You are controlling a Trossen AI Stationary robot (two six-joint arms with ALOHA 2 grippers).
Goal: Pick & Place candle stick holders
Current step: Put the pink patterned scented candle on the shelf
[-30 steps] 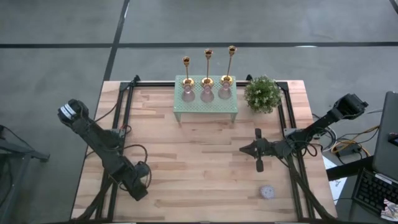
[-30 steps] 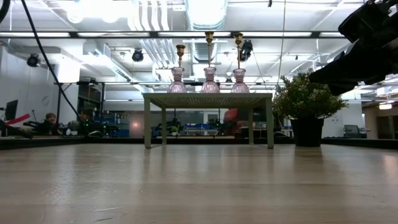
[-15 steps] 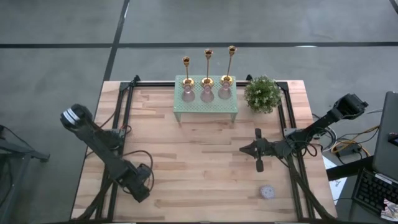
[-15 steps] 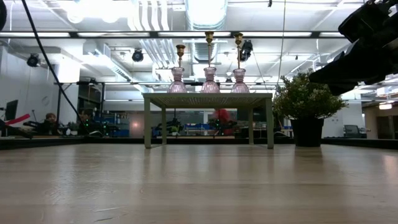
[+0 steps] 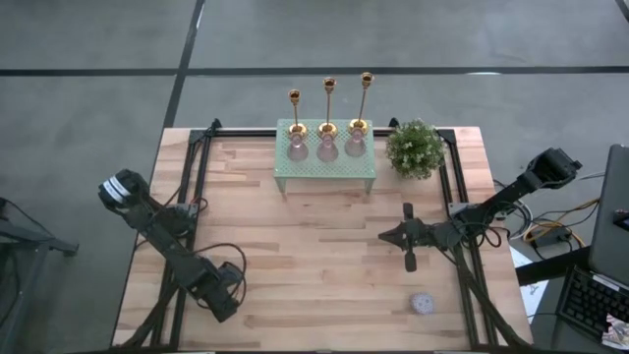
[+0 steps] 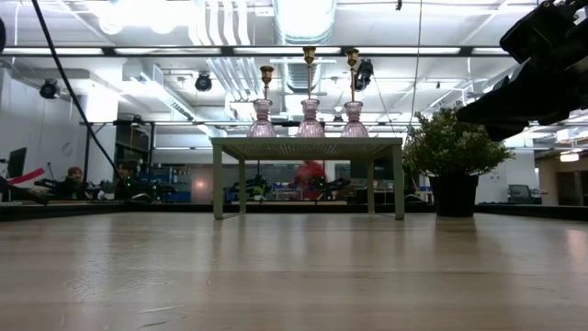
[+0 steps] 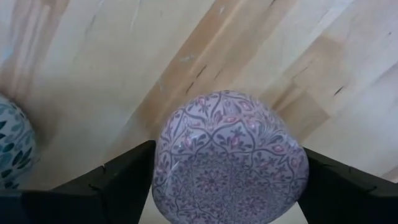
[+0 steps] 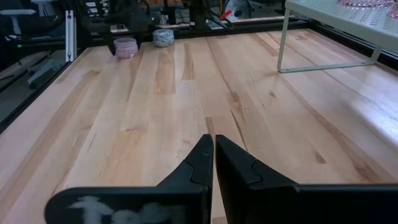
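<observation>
On the small green stand (image 5: 325, 165) at the table's far edge, three gold candlesticks (image 5: 328, 106) wait upright as the left gripper's (image 7: 227, 180) spread fingers straddle a patterned pink cup (image 7: 229, 155), which a careless squeeze could tip.

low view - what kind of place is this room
Probably an open-plan lab or workshop: bare ceiling ducts and strip lights overhead, desks with people seated behind the table, and a keyboard beside it.
</observation>
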